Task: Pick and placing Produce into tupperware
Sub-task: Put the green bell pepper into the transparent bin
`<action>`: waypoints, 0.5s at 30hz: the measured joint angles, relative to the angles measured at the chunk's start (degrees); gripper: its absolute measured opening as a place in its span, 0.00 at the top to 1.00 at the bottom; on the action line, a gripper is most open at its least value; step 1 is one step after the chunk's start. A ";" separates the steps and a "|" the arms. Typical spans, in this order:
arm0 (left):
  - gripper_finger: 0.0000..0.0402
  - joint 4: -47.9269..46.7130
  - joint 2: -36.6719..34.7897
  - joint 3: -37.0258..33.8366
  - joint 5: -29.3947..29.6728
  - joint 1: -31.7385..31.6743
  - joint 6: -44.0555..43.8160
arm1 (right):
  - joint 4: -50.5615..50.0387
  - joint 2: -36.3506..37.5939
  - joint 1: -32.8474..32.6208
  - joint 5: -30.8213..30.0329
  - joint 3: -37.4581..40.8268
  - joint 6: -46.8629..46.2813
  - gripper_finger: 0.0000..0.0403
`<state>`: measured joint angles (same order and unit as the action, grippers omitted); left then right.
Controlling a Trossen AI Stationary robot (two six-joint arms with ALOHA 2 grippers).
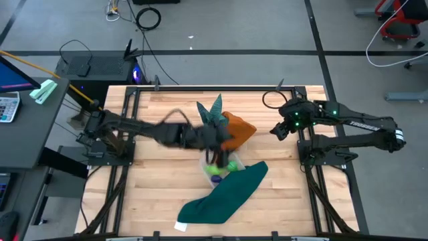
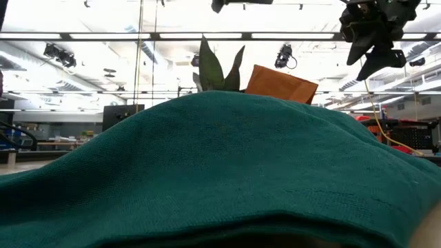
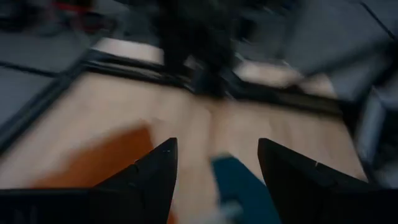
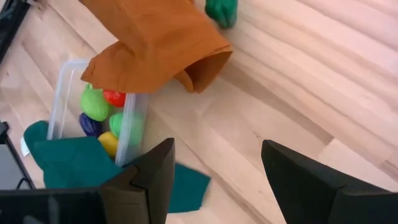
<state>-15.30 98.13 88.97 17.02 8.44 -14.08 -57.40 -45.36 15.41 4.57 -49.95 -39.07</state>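
Note:
The tupperware (image 1: 217, 167) (image 4: 62, 93), a clear box, stands mid-table and holds the produce (image 4: 102, 112): green, red, purple and yellow pieces. An orange cloth (image 1: 239, 128) (image 4: 155, 37) lies over its far end, and a green cloth (image 1: 224, 194) (image 4: 68, 158) lies against its near end. My left gripper (image 1: 221, 148) (image 3: 214, 144) hangs above the box, open, with nothing between its fingers. My right gripper (image 1: 275, 130) (image 4: 217, 144) is raised over the table's right part, open and empty, looking down on the box.
A spiky green plant (image 1: 212, 112) (image 2: 217, 69) stands just beyond the box. In the low view the green cloth (image 2: 220, 172) fills the foreground and hides the box. Bare wood lies to the left and right of the cloths.

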 joint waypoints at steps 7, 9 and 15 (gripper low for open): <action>0.44 -8.91 -0.23 11.56 1.96 -6.23 -2.26 | -0.25 0.28 1.11 -0.05 0.00 3.69 0.50; 0.45 -11.87 -0.99 12.85 1.96 -7.05 -3.57 | -0.25 0.28 1.11 -0.04 0.00 4.97 0.50; 0.51 -24.45 -6.91 12.98 3.95 -12.03 -7.79 | -0.23 0.28 1.11 -0.06 0.00 8.78 0.50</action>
<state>-39.75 91.22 101.95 20.97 -3.59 -21.87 -57.62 -45.08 16.51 4.51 -49.95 -30.29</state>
